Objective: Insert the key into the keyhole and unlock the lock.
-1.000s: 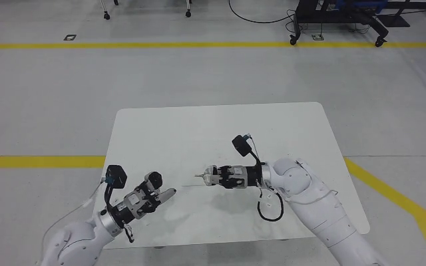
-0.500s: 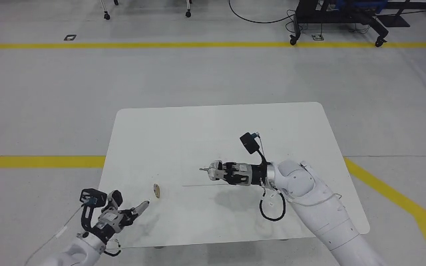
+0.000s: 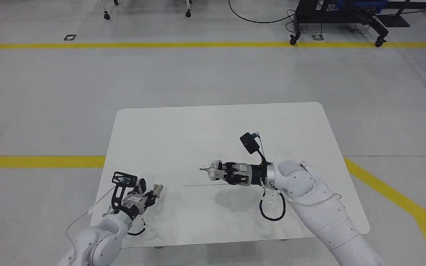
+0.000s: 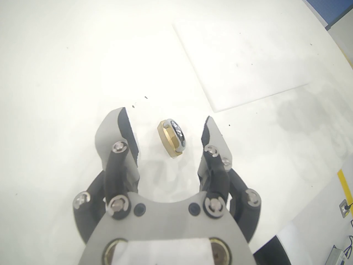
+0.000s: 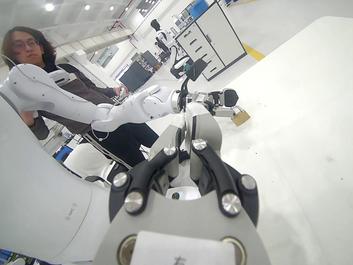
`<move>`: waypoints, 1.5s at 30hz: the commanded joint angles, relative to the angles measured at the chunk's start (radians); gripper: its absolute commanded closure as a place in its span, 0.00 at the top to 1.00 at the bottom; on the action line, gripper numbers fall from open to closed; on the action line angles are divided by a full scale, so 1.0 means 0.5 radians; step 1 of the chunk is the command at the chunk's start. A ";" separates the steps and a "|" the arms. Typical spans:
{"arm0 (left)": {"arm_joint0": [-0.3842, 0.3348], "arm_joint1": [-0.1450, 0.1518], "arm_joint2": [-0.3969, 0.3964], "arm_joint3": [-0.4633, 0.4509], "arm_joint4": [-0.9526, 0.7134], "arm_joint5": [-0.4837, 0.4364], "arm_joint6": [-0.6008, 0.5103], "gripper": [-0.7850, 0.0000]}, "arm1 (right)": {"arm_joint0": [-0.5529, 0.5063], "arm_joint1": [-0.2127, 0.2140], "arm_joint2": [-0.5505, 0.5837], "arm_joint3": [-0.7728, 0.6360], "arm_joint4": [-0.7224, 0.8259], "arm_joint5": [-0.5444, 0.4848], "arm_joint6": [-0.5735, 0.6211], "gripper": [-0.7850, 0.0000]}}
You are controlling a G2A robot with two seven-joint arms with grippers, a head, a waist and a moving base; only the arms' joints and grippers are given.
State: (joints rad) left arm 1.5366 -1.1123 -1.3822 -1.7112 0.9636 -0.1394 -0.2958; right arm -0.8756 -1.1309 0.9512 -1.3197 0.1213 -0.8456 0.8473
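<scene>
Not much of the job is done, by my reckoning; the key [image 3: 202, 171] is in hand but nowhere near the keyhole. The right gripper [image 3: 214, 171] hangs above the near middle of the table [image 3: 200, 126], fingers pinching the key, whose tip pokes out to the left; the brass lock [image 4: 171, 139] sits on the tabletop by the near-left corner, well apart from it. The left gripper [image 4: 165, 116] is down around the lock, fingers spread either side with a gap showing on both, so I'd say nothing grips it yet; the shackle looks seated in the body. The keyhole I can't make out from any side. What's left, as I judge it: clamp the lock; lift and turn it so the keyhole faces the key; bring the two together; push the key in; twist until the shackle springs. A flat white sheet [image 4: 240, 61] lies farther along the table.
</scene>
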 commanded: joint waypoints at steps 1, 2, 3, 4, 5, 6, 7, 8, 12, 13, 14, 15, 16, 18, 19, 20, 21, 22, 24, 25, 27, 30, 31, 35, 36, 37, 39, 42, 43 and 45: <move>-0.011 -0.001 0.006 0.013 -0.014 -0.003 -0.041 0.43 | 0.000 0.000 0.000 0.000 0.000 0.000 0.000 0.00; -0.013 -0.001 -0.003 0.019 -0.014 0.007 -0.054 0.42 | 0.000 0.000 0.000 0.000 0.000 0.000 0.000 0.00; -0.011 0.000 -0.003 0.026 -0.013 -0.002 -0.076 0.42 | 0.000 0.000 0.000 0.000 0.000 0.000 0.000 0.00; -0.013 0.001 -0.007 0.031 -0.013 -0.013 -0.097 0.42 | 0.000 0.000 0.000 0.000 0.000 0.000 0.000 0.00; -0.016 0.003 -0.012 0.038 -0.001 -0.015 -0.113 0.42 | 0.000 0.000 0.000 0.000 0.000 0.000 0.000 0.00; -0.020 0.003 -0.014 0.040 0.006 -0.012 -0.125 0.44 | 0.000 0.000 0.000 0.000 0.000 0.000 0.000 0.00; -0.021 0.002 -0.012 0.039 0.008 -0.012 -0.132 0.44 | 0.000 0.000 0.000 0.000 0.000 0.000 0.000 0.00; -0.025 0.002 -0.010 0.039 0.013 -0.013 -0.137 0.44 | 0.000 0.000 0.000 0.000 0.000 0.000 0.000 0.00; -0.051 0.001 -0.001 0.039 0.022 -0.029 -0.168 0.37 | 0.000 0.000 0.000 0.000 0.000 0.000 0.000 0.00; -0.053 0.000 -0.001 0.035 0.011 -0.029 -0.169 0.00 | 0.000 0.000 0.000 0.000 0.000 0.000 0.000 0.00; -0.052 0.000 -0.003 0.037 0.007 -0.032 -0.181 0.00 | 0.000 0.000 0.000 0.000 0.000 0.000 0.000 0.00; -0.051 0.002 -0.006 0.036 0.025 -0.034 -0.205 0.00 | 0.000 0.000 0.000 0.000 0.000 0.000 0.000 0.00; -0.045 0.003 -0.007 0.037 0.030 -0.035 -0.223 0.00 | 0.000 0.000 0.000 0.000 0.000 0.000 0.000 0.00; -0.034 0.006 -0.015 0.042 0.035 -0.046 -0.260 0.00 | 0.000 0.000 0.000 0.000 0.000 0.000 0.000 0.00; -0.033 0.007 -0.020 0.041 0.033 -0.051 -0.272 0.00 | 0.000 0.000 0.000 0.000 0.000 0.000 0.000 0.00; -0.031 0.008 -0.024 0.042 0.029 -0.060 -0.283 0.00 | 0.000 0.000 0.000 0.000 0.000 0.000 0.000 0.00; -0.029 0.008 -0.029 0.043 0.021 -0.066 -0.290 0.00 | 0.000 0.000 0.000 0.000 0.000 0.000 0.000 0.00; -0.027 0.009 -0.035 0.038 0.015 -0.069 -0.294 0.00 | 0.000 0.000 0.000 0.000 0.000 0.000 0.000 0.00; -0.020 0.010 -0.056 0.007 -0.009 -0.074 -0.270 0.00 | 0.000 0.000 0.000 0.000 0.000 0.000 0.000 0.00; -0.011 0.009 -0.069 -0.018 -0.044 -0.077 -0.241 0.00 | 0.000 0.000 0.000 0.000 0.000 0.000 0.000 0.00; 0.010 0.006 -0.103 -0.076 -0.151 -0.083 -0.167 0.00 | 0.000 0.000 0.000 0.000 0.000 0.000 0.000 0.00; 0.042 -0.004 -0.168 -0.164 -0.485 -0.140 -0.053 0.00 | 0.000 0.000 0.000 0.000 0.000 0.000 0.000 0.00; 0.050 -0.006 -0.190 -0.176 -0.596 -0.168 -0.036 0.00 | 0.000 0.000 0.000 0.000 0.000 0.000 0.000 0.00; 0.065 -0.020 -0.239 -0.216 -1.158 -0.314 -0.009 0.00 | 0.000 0.000 0.000 0.000 0.000 0.000 0.000 0.00; 0.060 -0.022 -0.242 -0.209 -1.275 -0.348 -0.027 0.00 | 0.000 0.000 0.000 0.000 0.000 0.000 0.000 0.00; 0.046 -0.024 -0.244 -0.195 -1.378 -0.373 -0.046 0.00 | 0.000 0.000 0.000 0.000 0.000 0.000 0.000 0.00; 0.005 -0.029 -0.220 -0.158 -1.582 -0.414 -0.108 0.00 | 0.000 0.000 0.000 0.000 0.000 0.000 0.000 0.00; -0.064 -0.037 -0.161 -0.104 -1.701 -0.403 -0.179 0.00 | 0.000 0.000 0.000 0.000 0.000 0.000 0.000 0.00; -0.083 -0.040 -0.138 -0.086 -1.722 -0.392 -0.191 0.00 | 0.000 0.000 0.000 0.000 0.000 0.000 0.000 0.00; -0.108 -0.052 -0.079 -0.056 -1.864 -0.377 -0.190 0.00 | 0.000 0.000 0.000 0.000 0.000 0.000 0.000 0.00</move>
State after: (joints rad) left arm 1.4873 -1.1348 -1.4388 -1.7473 0.0818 -0.3319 -0.3934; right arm -0.8756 -1.1309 0.9512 -1.3197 0.1213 -0.8456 0.8473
